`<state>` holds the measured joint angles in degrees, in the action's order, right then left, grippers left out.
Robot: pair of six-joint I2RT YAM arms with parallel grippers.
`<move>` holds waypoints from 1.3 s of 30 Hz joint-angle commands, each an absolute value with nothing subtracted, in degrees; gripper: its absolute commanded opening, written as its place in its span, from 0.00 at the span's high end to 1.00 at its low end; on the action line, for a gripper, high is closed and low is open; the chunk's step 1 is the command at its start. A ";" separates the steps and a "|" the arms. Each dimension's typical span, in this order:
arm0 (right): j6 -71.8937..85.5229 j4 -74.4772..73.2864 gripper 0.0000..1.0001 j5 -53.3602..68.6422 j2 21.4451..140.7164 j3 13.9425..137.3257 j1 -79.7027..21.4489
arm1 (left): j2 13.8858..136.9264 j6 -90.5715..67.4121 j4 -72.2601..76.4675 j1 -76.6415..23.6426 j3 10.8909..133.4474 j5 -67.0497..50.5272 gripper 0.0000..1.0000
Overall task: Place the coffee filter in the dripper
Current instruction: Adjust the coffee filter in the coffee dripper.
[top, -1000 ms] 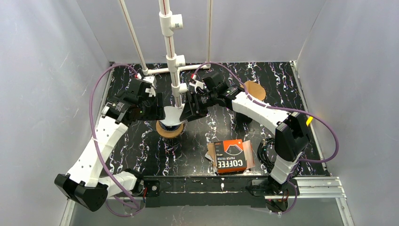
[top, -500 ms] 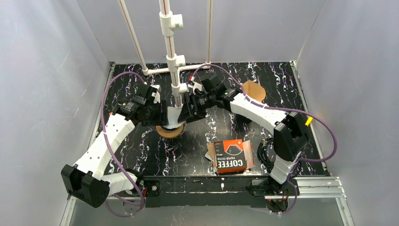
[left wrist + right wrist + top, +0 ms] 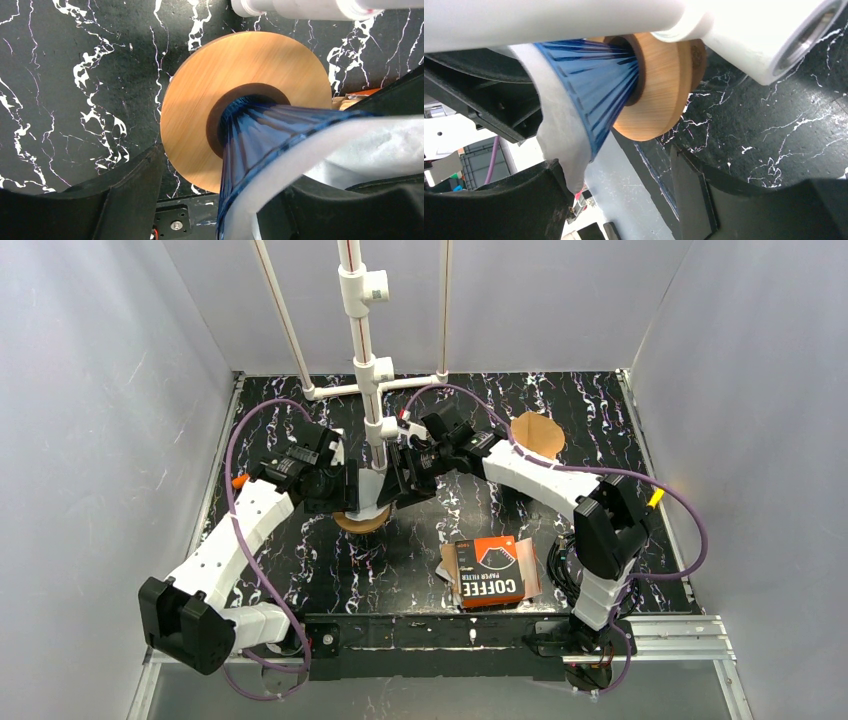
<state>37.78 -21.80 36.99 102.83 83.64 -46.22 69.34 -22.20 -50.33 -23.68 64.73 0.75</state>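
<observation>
**A:** How tight is it around the edges?

**B:** White walls (image 3: pixel 100 440) close off the left, back and right of the black marbled surface (image 3: pixel 400 560). The white pipe stand (image 3: pixel 360 340) rises just behind the dripper (image 3: pixel 250 130), so the back side is crowded. Bare surface shows to the near left, and between the dripper and the filter box (image 3: pixel 490 575), which lies near the front edge to the right.

**A:** And the coffee filter?

**B:** The coffee filter (image 3: pixel 350 150) sits in the mouth of the blue dripper, with its white edge spilling over the rim. The dripper stands upright on a round wooden base (image 3: pixel 200 100).

**A:** The claws?

**B:** The left claw (image 3: pixel 348 490) comes in from the left, its fingers spread on either side of the cone's rim, and a gap shows beside one finger. The right claw (image 3: pixel 397 483) comes in from the right, also spread wide. The filter's hanging edge is by one of its fingers. Neither is clamped on anything.

**A:** Counts?

**B:** One dripper, one filter in it, one box and one pipe stand. There are two wooden rounds: the base, and a loose wooden disc (image 3: pixel 538 432) at the back right, well apart. Two arms.
</observation>
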 commanded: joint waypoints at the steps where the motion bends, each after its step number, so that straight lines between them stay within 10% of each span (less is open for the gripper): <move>1: 37.40 -24.19 0.27 35.77 104.53 84.24 -46.66 | 70.46 -22.59 -50.27 -23.29 63.61 1.07 0.40; 39: 38.50 -18.15 0.10 35.36 97.00 84.48 -44.12 | 65.83 -22.79 -53.64 -23.29 68.02 2.57 0.21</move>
<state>37.63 -20.75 33.85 97.84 85.23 -44.16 68.23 -22.76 -51.57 -23.68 65.21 3.57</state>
